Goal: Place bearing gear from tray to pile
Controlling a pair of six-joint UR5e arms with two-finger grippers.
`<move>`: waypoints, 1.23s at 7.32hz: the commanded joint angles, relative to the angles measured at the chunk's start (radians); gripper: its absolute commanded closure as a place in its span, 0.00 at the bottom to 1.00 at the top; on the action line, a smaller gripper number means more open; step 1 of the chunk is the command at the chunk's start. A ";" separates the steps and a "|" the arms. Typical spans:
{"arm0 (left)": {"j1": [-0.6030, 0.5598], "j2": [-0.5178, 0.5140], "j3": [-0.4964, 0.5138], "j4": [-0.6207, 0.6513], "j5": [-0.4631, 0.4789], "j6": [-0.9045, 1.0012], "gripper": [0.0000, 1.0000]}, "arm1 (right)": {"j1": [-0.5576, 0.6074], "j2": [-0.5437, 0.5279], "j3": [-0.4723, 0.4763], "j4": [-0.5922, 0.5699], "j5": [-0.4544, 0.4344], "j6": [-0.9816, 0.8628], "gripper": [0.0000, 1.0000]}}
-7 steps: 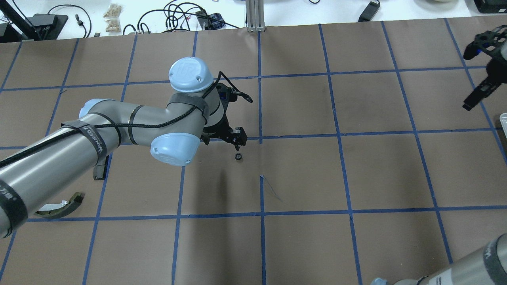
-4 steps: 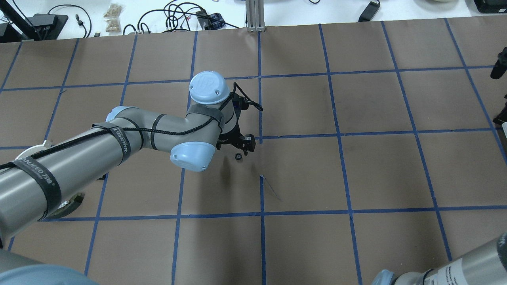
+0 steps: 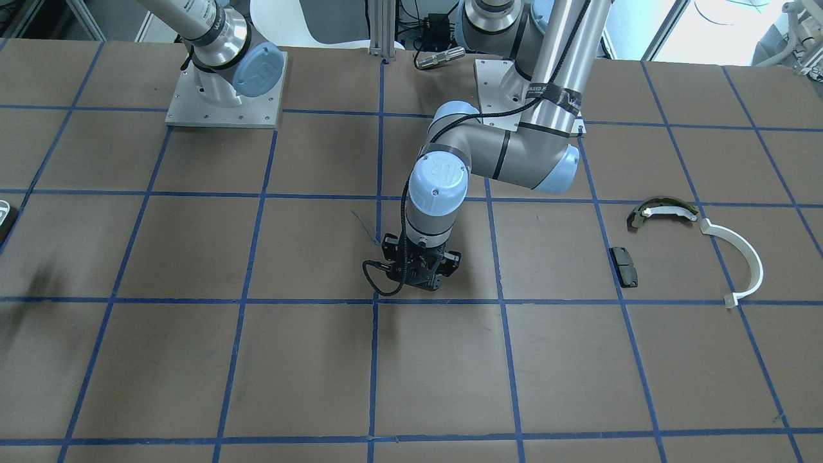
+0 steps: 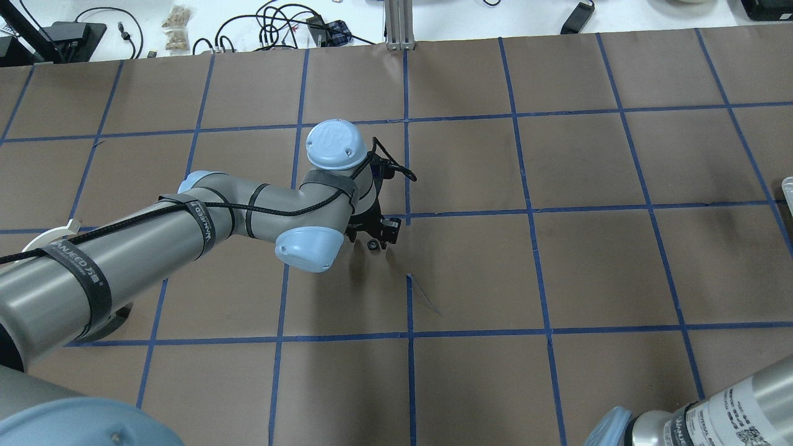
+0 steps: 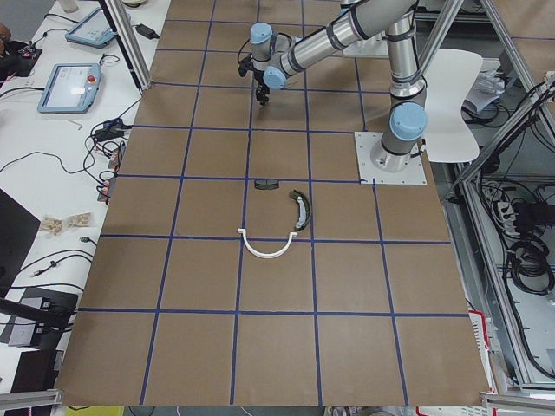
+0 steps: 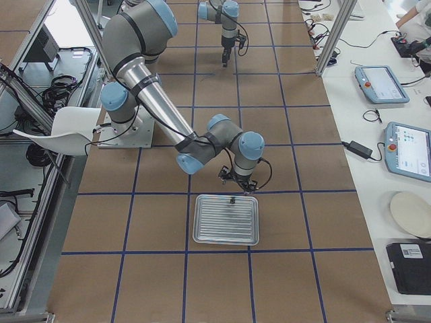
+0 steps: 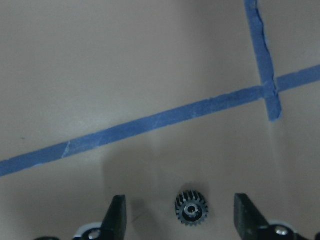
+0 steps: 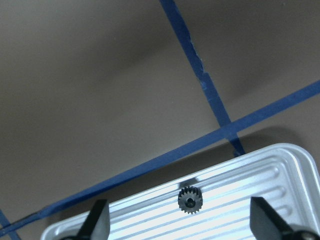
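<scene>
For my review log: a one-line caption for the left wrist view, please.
Left gripper open, a small dark bearing gear lying flat on the brown paper between its fingers, blue tape beyond.

Brown table (image 4: 595,272) gridded in blue tape (image 4: 529,211) — white bench (image 4: 495,18) beyond.

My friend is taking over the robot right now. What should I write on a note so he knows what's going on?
Left gripper: open, one finger on each side of a bearing gear that lies on the table; not gripped.
Right gripper: open, above a second gear in the tray.
Pile: white arc, brake shoe and black pad, on the robot's left side; no gear there.
Done: one gear is out of the tray.
Left: grip it and carry it to the pile.
</scene>
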 commanded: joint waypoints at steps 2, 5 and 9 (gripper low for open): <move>0.001 -0.003 -0.001 -0.020 0.001 0.008 0.94 | -0.037 0.065 0.006 -0.166 0.020 -0.212 0.00; 0.012 0.020 0.022 -0.027 0.006 0.012 1.00 | -0.037 0.076 0.035 -0.183 0.036 -0.268 0.02; 0.339 0.062 0.172 -0.267 0.059 0.053 1.00 | -0.037 0.066 0.075 -0.210 0.016 -0.265 0.35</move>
